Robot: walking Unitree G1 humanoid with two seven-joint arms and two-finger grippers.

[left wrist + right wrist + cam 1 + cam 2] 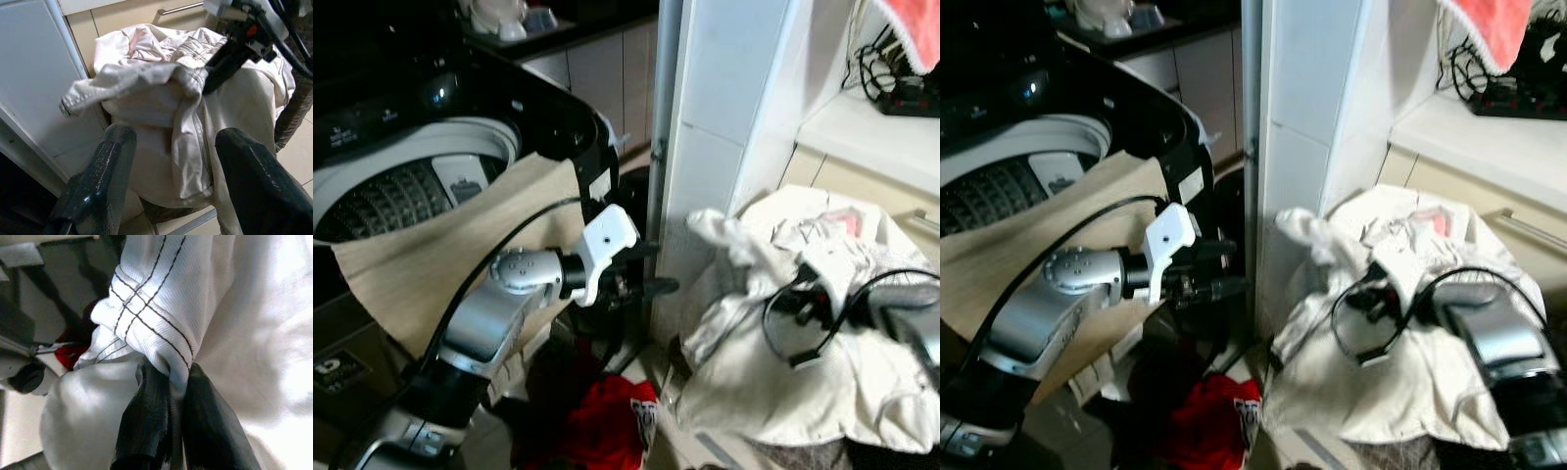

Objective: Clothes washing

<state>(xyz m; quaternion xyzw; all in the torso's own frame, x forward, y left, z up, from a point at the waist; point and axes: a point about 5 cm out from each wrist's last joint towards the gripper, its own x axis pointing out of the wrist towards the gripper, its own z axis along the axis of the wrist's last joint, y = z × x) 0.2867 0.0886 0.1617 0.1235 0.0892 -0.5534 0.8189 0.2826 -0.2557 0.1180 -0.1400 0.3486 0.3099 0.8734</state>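
Observation:
A heap of white clothes lies in a wicker basket at the right. My right gripper is shut on a fold of a white garment with thin dark stripes, lifting a bunched end above the heap. My left gripper is open and empty, held in front of the white pillar, its fingers pointing toward the pile. The top-loading washing machine stands at the left with its drum open. A beige cloth drapes over its front rim.
A red garment lies on the floor below my left arm. A white tiled pillar stands between washer and basket. A counter at the back right holds cables and a power strip. A pink cloth hangs above it.

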